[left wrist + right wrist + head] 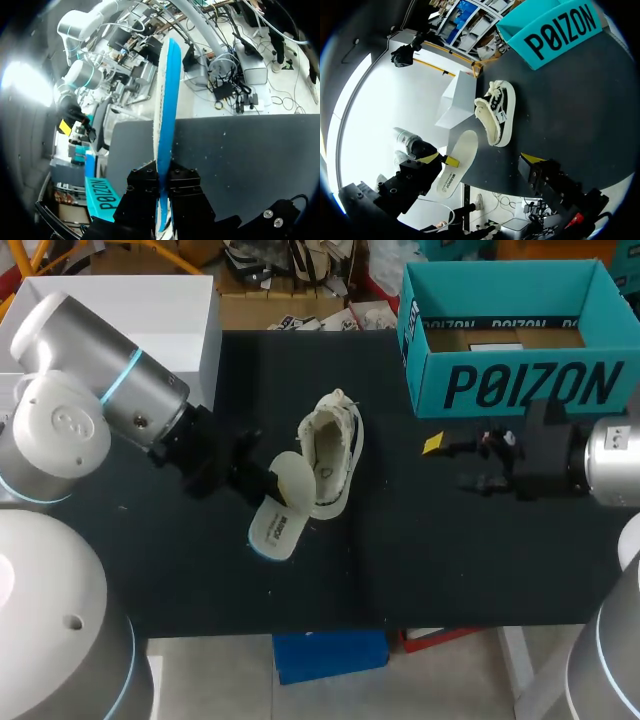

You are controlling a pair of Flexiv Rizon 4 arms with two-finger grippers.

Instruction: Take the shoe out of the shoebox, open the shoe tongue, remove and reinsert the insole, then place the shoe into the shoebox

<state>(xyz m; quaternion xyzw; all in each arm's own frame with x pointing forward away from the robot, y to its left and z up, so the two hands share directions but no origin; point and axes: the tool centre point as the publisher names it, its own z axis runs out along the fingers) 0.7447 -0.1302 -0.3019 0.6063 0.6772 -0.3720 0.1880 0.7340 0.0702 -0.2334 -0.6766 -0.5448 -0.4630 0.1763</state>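
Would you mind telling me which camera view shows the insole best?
The head view: the insole shows its broad face against the dark table, pinched by the left gripper. The right wrist view shows it flat too; the left wrist view only edge-on.

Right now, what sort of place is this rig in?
Probably a robotics lab bench, not a shop: a black table, the left end effector gripping an insole beside a shoe, and a teal shoebox at the far edge.

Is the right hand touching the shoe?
Apart. The head view shows bare table between the right hand and the shoe.
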